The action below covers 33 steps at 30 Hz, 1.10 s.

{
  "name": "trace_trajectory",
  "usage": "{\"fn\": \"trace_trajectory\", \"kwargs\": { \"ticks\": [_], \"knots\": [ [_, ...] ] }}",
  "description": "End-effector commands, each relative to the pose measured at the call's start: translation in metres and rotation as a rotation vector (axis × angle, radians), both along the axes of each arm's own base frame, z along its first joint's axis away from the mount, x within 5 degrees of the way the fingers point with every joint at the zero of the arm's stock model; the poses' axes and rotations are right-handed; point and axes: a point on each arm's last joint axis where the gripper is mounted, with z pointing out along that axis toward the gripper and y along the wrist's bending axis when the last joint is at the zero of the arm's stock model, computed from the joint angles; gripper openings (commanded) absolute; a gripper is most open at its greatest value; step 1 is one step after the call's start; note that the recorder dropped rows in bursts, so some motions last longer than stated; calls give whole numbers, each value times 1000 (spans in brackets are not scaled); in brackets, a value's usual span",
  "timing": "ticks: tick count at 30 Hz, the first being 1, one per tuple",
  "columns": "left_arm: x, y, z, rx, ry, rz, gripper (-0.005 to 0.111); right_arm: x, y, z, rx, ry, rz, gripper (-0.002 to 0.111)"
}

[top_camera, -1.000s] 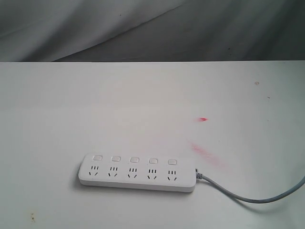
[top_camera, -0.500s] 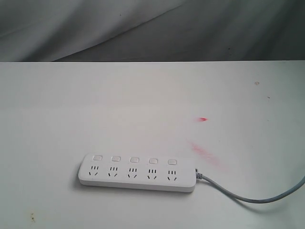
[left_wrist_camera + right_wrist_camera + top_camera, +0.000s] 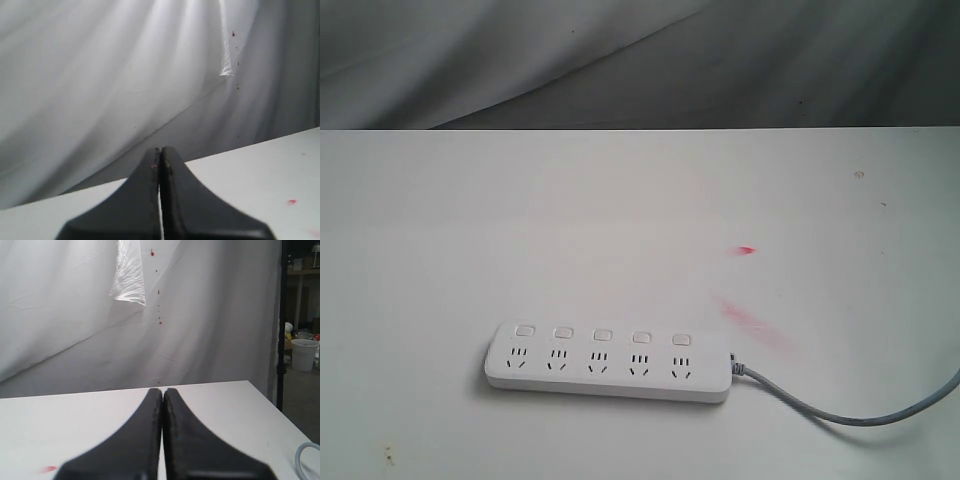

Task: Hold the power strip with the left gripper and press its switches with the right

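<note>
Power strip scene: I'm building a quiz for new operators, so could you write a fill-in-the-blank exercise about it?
The power strip has ____ switches in a row. Its grey cord leaves the strip's ____ end in the exterior view. The left gripper and right gripper both have jaws ____. The strip lies on a ____ table.
Missing words: five; right; shut; white.
</note>
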Motion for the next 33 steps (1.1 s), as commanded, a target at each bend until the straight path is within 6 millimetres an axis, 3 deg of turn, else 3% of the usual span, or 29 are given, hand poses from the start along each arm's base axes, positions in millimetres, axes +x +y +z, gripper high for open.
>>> {"fn": "trace_trajectory", "kwargs": {
  "ticks": [1, 6, 17, 22, 33],
  "knots": [
    [13, 4, -26, -80, 15, 50, 0, 0, 0, -1, -9, -2, -5, 0],
    [21, 5, -68, -205, 14, 72, 0, 0, 0, -1, -9, -2, -5, 0],
    [24, 6, -151, -143, 146, 95, 0, 0, 0, -1, -9, -2, -5, 0],
    [22, 6, -163, -97, 273, 102, 0, 0, 0, -1, -9, -2, -5, 0],
    [22, 6, -163, -97, 271, 102, 0, 0, 0, -1, -9, -2, -5, 0]
  ]
}}
